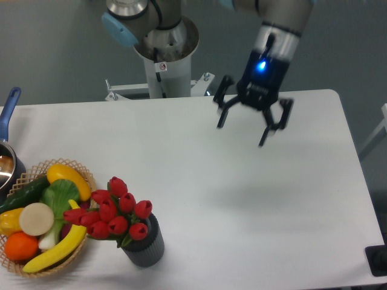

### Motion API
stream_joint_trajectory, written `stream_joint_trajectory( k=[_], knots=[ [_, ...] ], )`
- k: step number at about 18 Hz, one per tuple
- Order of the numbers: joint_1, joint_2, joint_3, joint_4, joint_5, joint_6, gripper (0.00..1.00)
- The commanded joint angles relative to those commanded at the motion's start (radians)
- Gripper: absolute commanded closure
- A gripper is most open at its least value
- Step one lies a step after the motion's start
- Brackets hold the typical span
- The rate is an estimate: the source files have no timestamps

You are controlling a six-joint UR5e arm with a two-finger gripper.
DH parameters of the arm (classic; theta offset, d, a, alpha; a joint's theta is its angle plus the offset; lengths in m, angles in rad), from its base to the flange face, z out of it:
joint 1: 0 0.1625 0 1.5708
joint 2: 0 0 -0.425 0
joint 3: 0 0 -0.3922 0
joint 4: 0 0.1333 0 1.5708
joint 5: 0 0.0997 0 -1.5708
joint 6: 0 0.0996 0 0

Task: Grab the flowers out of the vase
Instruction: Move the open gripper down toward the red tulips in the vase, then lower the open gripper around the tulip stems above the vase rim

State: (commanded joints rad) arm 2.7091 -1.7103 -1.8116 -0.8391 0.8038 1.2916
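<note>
- Because nothing is held yet, the gripper [240,135] hangs above the table [242,199] with its fingers [221,118] spread wide.
- The flowers [115,212] stand in the vase [147,244], well apart, down-left of the fingers, beside a basket [36,211].

The arm's base column [166,57] stands behind the far edge, with a grey joint and a light blue cap [118,29] at the upper left. The forearm enters from the top, right of centre, and slopes down and slightly left to the wrist [275,39]. The black gripper [242,134] hangs below it with a blue light lit on its body, tilted steeply. Its two fingers are spread wide apart, holding nothing.
</note>
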Motion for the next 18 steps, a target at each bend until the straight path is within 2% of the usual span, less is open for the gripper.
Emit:
stream_joint_trajectory(
  k=[5, 8, 11, 18],
  knots=[
    [-0.049, -0.046, 0.021, 0.006, -0.005, 0.002, 0.0],
    [-0.086, -0.087, 0.041, 0.008, -0.055, 0.011, 0.0],
    [-0.112, -0.1, 0.026, 0.008, -0.103, 0.055, 0.0],
    [-0.129, -0.153, 0.035, 0.008, -0.212, 0.081, 0.0]
  ],
)
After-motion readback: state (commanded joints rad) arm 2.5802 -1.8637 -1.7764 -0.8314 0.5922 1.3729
